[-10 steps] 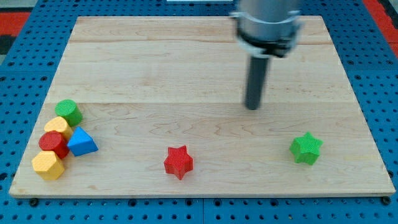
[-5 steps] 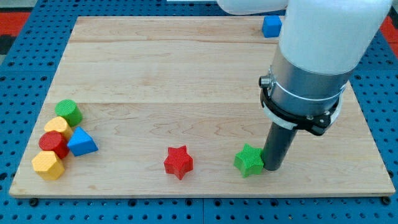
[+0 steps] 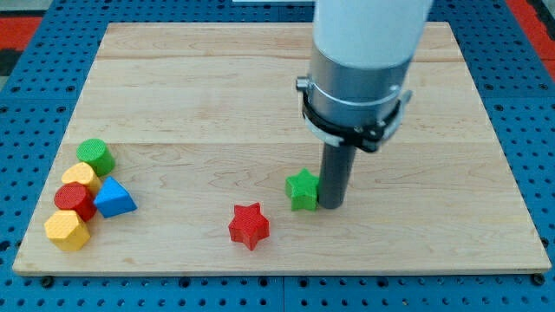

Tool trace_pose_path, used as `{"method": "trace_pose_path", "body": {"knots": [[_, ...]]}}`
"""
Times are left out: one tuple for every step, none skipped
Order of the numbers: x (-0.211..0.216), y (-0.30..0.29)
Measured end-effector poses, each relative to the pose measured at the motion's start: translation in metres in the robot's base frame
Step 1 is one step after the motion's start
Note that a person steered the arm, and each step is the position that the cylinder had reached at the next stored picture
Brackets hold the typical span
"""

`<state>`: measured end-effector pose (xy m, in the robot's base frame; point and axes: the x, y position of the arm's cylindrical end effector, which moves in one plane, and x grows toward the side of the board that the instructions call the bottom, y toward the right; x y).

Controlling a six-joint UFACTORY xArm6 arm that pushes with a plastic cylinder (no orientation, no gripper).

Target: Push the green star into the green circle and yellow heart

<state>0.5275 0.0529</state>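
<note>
- Arm's dark straight rod comes down from a grey-and-white cylindrical housing in the upper centre; the tip [image 3: 331, 205] sits on the board, touching the right side of the green star-shaped block [image 3: 303, 190]. No jaws on this tool, just a plain rod, so nothing is clamped.
- Light wooden plank board [image 3: 217, 95] fills most of the view, lying on a blue perforated table [image 3: 35, 156].
- Green star lies right of the board's centre, in its lower half, well apart from the cluster at the view's left.
- Red star-shaped block [image 3: 249, 225] sits below and left of the green star, near it but not touching.
- Cluster at the lower left edge: blue triangular block [image 3: 114, 198] on its right side, touching or just beside the red round block [image 3: 75, 200].
- Yellow hexagonal block [image 3: 67, 230] at the cluster's bottom, just below the red round block.
- Green circle block [image 3: 95, 156] at the cluster's top.
- Yellow heart block [image 3: 82, 177] between the green circle and the red round block, partly hidden, so its shape is hard to confirm.
</note>
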Motion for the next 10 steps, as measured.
{"method": "trace_pose_path", "body": {"knots": [[-0.012,-0.017],[-0.018,-0.047],[-0.018,-0.104],[-0.018,-0.158],[-0.018,-0.205],[-0.023,-0.209],[-0.033,-0.195],[-0.04,-0.207],[-0.04,-0.234],[-0.048,-0.202]]}}
